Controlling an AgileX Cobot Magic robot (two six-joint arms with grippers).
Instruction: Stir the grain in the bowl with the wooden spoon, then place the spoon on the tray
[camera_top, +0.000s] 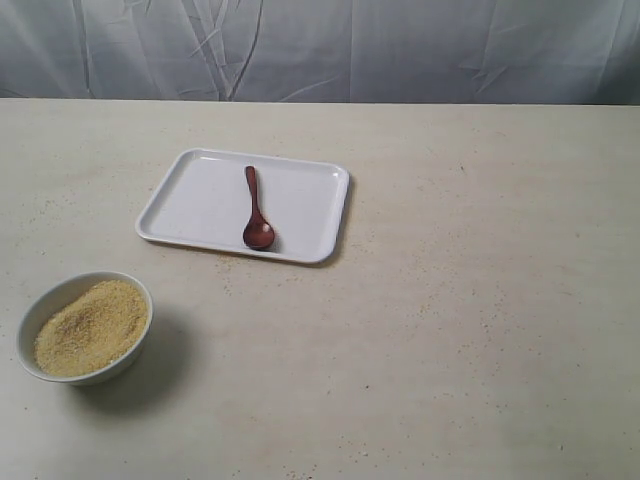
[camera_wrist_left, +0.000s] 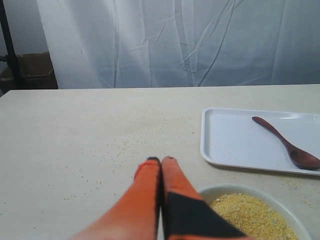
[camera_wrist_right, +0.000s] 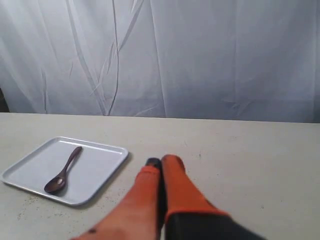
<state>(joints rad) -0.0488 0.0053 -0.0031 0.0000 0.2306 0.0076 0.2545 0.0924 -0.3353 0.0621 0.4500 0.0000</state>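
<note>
Dark reddish-brown wooden spoon (camera_top: 254, 205) lies flat in the white rectangular tray (camera_top: 195, 205), head end nearer the tools, held by neither. Left tool (camera_wrist_left: 161, 160): pressed together, empty. The small round white bowl (camera_top: 45, 295) of pale yellow-tan grain (camera_top: 92, 328) sits close beside it, with the tray farther ahead. Right tool (camera_wrist_right: 161, 161): likewise pressed together and empty, tray well ahead and off to its side. Judgement: if stirring is outstanding, the nearer left tool should spread, descend on the slim handle at mid-length, pinch crosswise and lift level; the low-lying handle may slip. Pale beige surface (camera_top: 480, 300) carries stray granules (camera_wrist_left: 120, 146) near tray and bowl. Creased white curtain (camera_top: 400, 50) closes off the room behind
</note>
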